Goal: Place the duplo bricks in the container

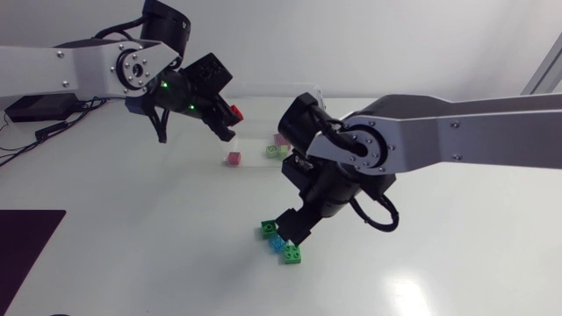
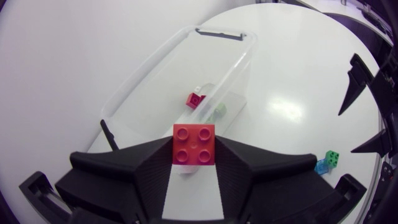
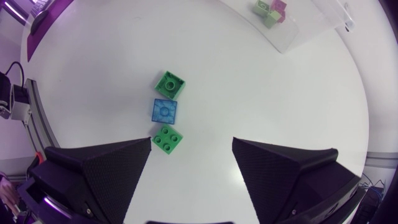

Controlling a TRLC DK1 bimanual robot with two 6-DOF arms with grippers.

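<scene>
My left gripper (image 2: 194, 153) is clamped on a red four-stud plastic brick (image 2: 194, 144), one finger against each side, studs facing the camera. Just ahead of it and below lies the clear plastic container (image 2: 219, 33), long and open-topped. Through its wall I make out four bricks: a small red brick (image 2: 194, 99), two light green bricks (image 2: 216, 112) and a pink brick (image 3: 279, 6) (the last three overlap and are hard to separate).

My right gripper (image 3: 191, 142) hangs over the table with its fingers wide apart and nothing between them. Three loose bricks lie in a row ahead of one finger: a green four-stud brick (image 3: 167, 139) just beside that fingertip, then a translucent blue single-stud brick (image 3: 164, 110), then a green single-stud brick (image 3: 170, 83) farthest out. The container's far end is in view.
</scene>
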